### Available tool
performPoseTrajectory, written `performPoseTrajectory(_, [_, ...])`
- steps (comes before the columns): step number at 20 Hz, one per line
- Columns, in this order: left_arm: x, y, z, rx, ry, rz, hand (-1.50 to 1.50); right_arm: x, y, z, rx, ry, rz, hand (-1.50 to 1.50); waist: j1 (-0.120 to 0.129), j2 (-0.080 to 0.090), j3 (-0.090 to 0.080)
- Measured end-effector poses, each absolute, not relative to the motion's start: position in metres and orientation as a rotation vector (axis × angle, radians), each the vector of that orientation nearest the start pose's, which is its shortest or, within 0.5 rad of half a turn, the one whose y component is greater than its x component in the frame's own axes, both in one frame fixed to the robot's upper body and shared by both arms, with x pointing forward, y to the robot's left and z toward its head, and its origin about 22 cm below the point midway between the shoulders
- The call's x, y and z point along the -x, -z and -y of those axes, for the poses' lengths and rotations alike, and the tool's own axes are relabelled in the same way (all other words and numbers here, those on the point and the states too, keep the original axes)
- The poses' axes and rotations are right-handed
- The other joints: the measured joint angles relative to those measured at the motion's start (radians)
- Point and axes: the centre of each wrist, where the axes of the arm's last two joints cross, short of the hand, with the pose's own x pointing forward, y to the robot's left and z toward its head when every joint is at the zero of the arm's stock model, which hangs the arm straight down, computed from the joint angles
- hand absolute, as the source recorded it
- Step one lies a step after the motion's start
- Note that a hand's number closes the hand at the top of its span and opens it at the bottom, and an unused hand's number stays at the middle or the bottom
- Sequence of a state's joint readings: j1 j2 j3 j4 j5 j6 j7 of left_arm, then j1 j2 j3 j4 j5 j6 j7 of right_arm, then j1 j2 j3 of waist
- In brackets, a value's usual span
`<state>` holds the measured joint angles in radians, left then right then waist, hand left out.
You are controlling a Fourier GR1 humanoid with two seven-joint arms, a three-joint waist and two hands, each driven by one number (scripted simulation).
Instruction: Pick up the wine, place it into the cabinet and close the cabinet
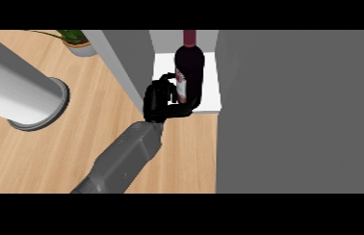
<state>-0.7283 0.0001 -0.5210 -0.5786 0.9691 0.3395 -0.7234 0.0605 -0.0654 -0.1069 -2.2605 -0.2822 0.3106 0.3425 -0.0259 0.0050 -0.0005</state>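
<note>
Upper left of the frame: potted plant point(76, 40), green leaves in a pale pot, standing on the wooden worktop point(85, 118); no part in the task. Left edge, mid-height: large grey cylinder point(28, 97) on a round base, well apart from the action. Lower centre, rising toward the middle: grey forearm point(124, 162), ending in the black left hand point(158, 104), its fingers curled round the lower body of the wine bottle point(189, 65) from the left side. Centre, upper half: cabinet point(128, 60), grey-walled, with a white shelf point(212, 87) showing inside its opening. The wine bottle is dark, with a red cap toward the top of the frame and a pale label near the hand. It sits upright within that opening, over the white shelf; whether its base rests on the shelf or is held just above cannot be told. Right half of the frame: broad grey panel point(284, 109), either the cabinet's open door or its side; which one is not clear. Right hand: not in view. Status, as a judgement: pick-up complete and carry complete, with the bottle at or inside the cabinet. Outstanding: setting it down if it is not yet seated, opening the hand, drawing the arm clear, closing the cabinet.
</note>
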Motion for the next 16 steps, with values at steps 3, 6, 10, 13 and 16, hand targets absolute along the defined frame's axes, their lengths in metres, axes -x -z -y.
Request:
performPoseTrajectory(3, [-0.354, 0.039, -0.085, 0.232, -0.284, 1.683, 1.50, -0.178, -0.143, 0.259, -0.254, -0.231, 1.880, -1.50, -0.005, 0.001, 0.000])
performPoseTrajectory(6, [-0.366, 0.031, -0.086, 0.233, -0.294, 1.689, 1.50, -0.176, -0.144, 0.262, -0.258, -0.235, 1.879, -1.50, -0.007, 0.002, 0.000])
performPoseTrajectory(10, [-0.371, 0.030, -0.087, 0.232, -0.299, 1.682, 1.50, -0.179, -0.145, 0.261, -0.256, -0.238, 1.884, -1.50, -0.009, 0.003, 0.000])
performPoseTrajectory(13, [-0.379, 0.022, -0.085, 0.208, -0.295, 1.676, 1.50, -0.179, -0.142, 0.257, -0.256, -0.247, 1.888, -1.50, -0.009, 0.003, 0.000])
performPoseTrajectory(16, [-0.382, 0.026, -0.091, 0.178, -0.283, 1.653, 1.50, -0.180, -0.140, 0.258, -0.257, -0.243, 1.892, -1.50, -0.011, 0.004, 0.000])
